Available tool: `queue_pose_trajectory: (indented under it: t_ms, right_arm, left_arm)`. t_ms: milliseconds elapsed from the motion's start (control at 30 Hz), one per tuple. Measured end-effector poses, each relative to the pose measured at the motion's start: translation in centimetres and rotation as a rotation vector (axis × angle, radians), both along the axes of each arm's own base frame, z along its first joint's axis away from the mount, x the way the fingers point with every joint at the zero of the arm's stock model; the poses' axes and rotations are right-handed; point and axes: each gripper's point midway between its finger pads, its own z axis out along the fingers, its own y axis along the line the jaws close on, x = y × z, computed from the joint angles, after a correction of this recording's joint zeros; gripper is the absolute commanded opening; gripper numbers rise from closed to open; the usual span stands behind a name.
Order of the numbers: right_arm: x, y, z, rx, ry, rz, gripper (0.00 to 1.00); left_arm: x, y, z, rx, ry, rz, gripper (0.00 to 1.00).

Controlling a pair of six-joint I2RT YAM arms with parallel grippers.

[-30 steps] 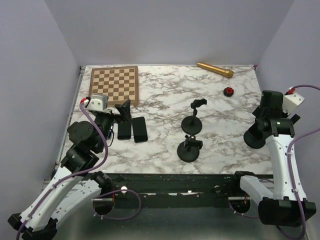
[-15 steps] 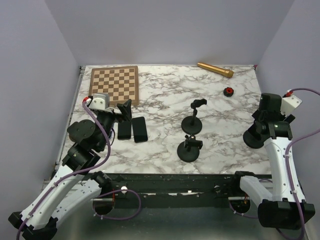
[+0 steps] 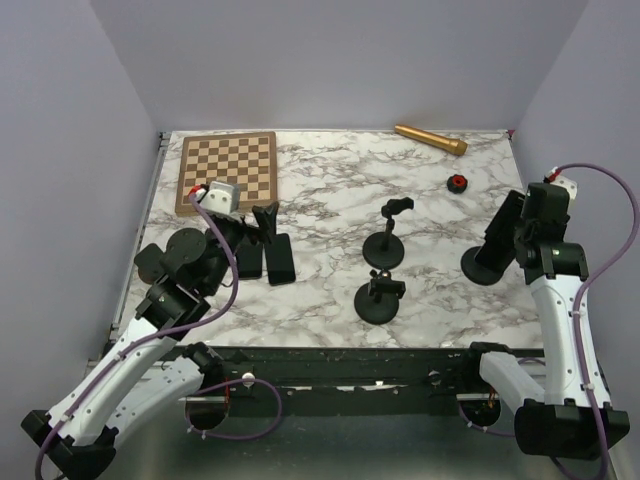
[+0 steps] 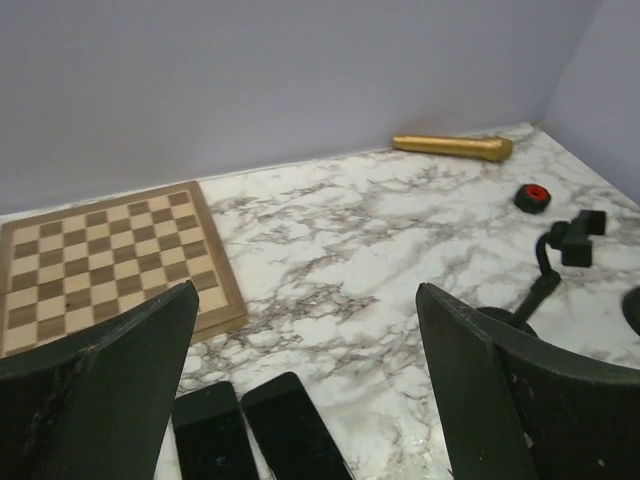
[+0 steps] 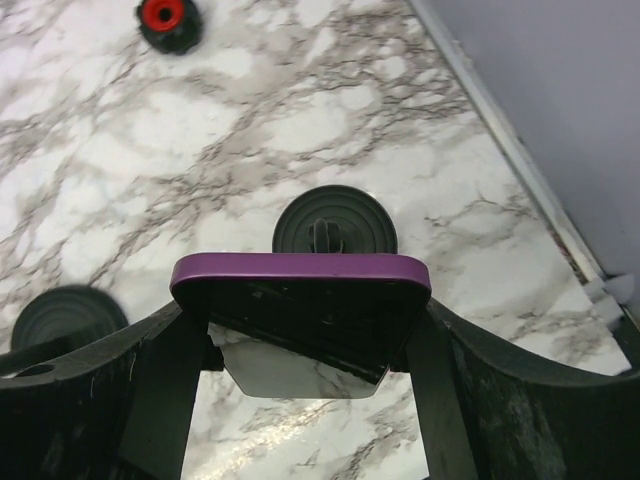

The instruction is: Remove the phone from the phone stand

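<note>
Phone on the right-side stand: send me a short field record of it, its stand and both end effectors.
phone: purple-cased phone, standing over its stand base
right end effector: closed on the phone's two side edges
seat in stand: hidden, cannot tell
left end effector: open, holding nothing, above two flat phones
mid-table: two empty stands

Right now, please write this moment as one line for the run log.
right gripper: shut on phone | phone stand: base below phone | left gripper: open, holds nothing
</note>
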Motion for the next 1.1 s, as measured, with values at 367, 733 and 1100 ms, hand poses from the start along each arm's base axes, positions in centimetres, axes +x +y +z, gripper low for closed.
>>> queue_pose_trajectory:
  t_ms: [367,733,1100]
  right_arm:
    - [1.8,7.0,0.0,0.119,-0.019,0.358,0.03]
    - [2.3,10.8,0.1,0.171,-0.027,0.537,0.04]
    - [2.3,12.2,0.1,0.209,-0.022,0.599,0.04]
  left_arm:
    - [-3.8,-12.5,-2.0,-0.013,0.079,-0.6,0.86]
    - [-8.5,-26.2,-3.7,-0.066,0.281,-0.901,0.74]
    - [-4.9,-33.7,-7.1,-0.074,0.406,-0.889,0.63]
